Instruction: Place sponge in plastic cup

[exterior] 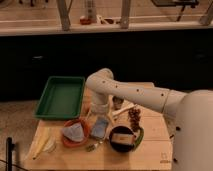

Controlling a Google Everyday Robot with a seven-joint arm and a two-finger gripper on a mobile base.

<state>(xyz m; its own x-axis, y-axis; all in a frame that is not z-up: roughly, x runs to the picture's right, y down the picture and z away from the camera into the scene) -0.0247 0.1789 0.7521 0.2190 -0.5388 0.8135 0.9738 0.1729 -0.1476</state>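
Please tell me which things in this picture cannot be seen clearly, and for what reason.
- Gripper, camera view: below the arm's elbow, over the table; the arm covers it.
- Plastic cup, camera view: mostly hidden behind the arm.
- Sponge: too blurred to identify; possibly the bluish item.
- Contents of the dark bowl: too blurred to name.

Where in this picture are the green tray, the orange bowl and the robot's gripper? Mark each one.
green tray (60, 97), camera view, on its bare floor.
orange bowl (84, 125), camera view, on its right rim.
gripper (98, 111), camera view, below the arm's bend, near the table's middle.
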